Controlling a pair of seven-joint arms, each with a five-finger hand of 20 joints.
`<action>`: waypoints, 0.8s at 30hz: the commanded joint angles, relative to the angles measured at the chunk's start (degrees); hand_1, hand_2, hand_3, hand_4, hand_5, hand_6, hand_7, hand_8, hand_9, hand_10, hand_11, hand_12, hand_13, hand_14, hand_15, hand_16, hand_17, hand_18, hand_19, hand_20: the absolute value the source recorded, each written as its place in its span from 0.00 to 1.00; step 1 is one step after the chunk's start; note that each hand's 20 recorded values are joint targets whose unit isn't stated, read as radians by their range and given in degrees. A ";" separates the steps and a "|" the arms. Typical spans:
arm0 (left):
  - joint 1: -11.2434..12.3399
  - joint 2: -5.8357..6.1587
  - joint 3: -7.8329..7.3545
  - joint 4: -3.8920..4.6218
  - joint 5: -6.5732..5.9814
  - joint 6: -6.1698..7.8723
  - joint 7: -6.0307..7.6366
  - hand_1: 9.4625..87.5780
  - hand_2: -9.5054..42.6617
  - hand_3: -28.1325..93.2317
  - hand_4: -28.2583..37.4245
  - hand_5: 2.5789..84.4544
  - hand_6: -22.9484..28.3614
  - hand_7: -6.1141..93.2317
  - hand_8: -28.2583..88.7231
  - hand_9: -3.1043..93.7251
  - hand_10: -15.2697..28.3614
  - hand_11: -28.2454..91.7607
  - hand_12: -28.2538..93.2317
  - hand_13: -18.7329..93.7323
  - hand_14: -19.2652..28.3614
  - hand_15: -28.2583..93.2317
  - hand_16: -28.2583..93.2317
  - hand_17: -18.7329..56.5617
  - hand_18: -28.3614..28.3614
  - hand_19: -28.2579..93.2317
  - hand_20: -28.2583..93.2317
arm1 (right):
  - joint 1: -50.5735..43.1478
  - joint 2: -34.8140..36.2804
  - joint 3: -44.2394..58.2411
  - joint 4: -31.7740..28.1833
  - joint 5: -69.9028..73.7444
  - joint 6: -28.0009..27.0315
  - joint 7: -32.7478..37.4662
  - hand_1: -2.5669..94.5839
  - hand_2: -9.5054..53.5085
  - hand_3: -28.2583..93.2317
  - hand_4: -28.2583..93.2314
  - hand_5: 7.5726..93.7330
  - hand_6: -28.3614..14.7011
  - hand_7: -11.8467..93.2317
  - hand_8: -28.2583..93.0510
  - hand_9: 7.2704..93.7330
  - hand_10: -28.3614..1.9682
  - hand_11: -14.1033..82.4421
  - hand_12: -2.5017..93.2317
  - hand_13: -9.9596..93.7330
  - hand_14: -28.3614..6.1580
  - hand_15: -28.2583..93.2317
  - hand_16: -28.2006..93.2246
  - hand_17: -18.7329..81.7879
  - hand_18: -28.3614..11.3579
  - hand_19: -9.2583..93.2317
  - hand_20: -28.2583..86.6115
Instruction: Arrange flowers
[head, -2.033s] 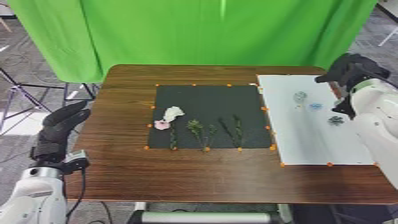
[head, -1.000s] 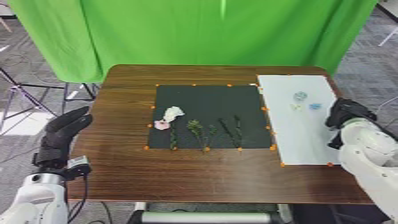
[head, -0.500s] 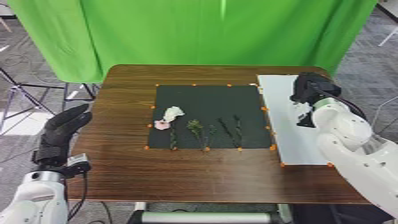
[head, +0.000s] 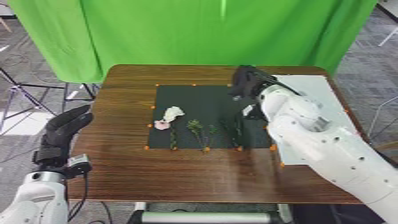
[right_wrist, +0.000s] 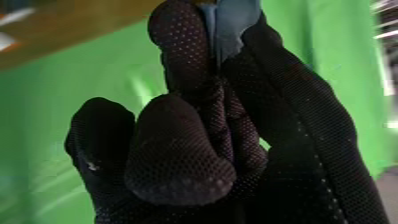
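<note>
Pinching a thin blue-grey piece (right_wrist: 235, 25), right hand (head: 251, 80) mostly closed

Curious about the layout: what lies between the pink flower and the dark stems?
Leafy green sprigs lie between the pink flower and dark stems, seen in the head view.

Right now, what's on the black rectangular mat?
A ruffled white flower, small pink flower and thin green leafy stems; the black-gloved right hand hides the mat's far-right corner.
</note>
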 joint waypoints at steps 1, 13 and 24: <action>-0.33 0.10 0.54 0.28 -0.38 -0.19 -0.04 0.41 0.51 0.77 0.16 0.50 0.49 0.25 0.15 0.51 0.66 0.43 0.29 0.51 0.73 0.36 0.20 0.38 0.66 0.32 0.35 | 0.60 -6.78 -4.09 0.11 2.54 -2.69 -1.73 0.70 0.00 0.68 0.08 0.75 0.62 0.43 0.42 0.96 0.66 0.30 0.55 0.99 0.85 0.75 0.51 0.80 0.34 1.00 0.76; -0.96 0.49 1.05 0.60 -0.51 -0.37 -0.22 0.42 0.54 0.77 0.15 0.51 0.47 0.25 0.15 0.52 0.66 0.43 0.29 0.52 0.73 0.36 0.20 0.37 0.67 0.32 0.35 | 2.18 -10.68 -7.33 2.27 5.93 -2.23 -1.05 0.70 0.00 0.69 0.08 0.75 0.62 0.42 0.42 0.97 0.67 0.29 0.54 1.00 0.86 0.76 0.51 0.81 0.35 1.00 0.76; -1.89 0.65 1.53 0.99 -0.55 -1.10 -0.40 0.40 0.55 0.77 0.15 0.51 0.47 0.25 0.15 0.52 0.66 0.43 0.29 0.52 0.73 0.36 0.20 0.37 0.67 0.32 0.35 | 1.81 -12.90 -8.23 5.11 5.48 -1.93 -0.90 0.70 0.00 0.69 0.08 0.75 0.62 0.42 0.42 0.97 0.67 0.27 0.52 1.00 0.86 0.76 0.51 0.81 0.35 1.00 0.77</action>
